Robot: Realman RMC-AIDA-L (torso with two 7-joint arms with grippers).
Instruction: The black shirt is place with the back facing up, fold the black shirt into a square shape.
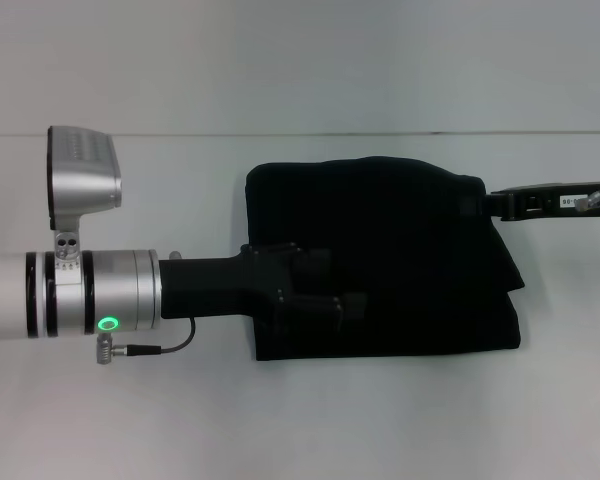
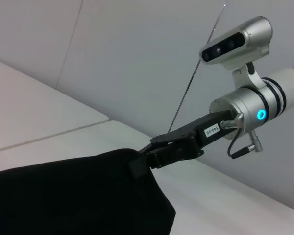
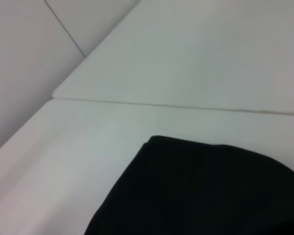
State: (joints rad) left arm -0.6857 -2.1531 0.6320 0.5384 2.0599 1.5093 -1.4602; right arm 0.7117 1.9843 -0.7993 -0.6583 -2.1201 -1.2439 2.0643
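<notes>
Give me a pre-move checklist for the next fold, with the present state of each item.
1. Large black soft-fabric shirt already folded into a compact block on the white table: ok, though its right edge slants and is not yet square.
2. Right end effector at the shirt's far right corner: ok; it looks shut on the fabric there.
3. Left end effector over the shirt's near left part: ok, it is open and not gripping the fabric.
4. White lettering out of sight: ok, only plain black shows.
5. Layers lying flat underneath: cannot tell, the lower layers are hidden.
</notes>
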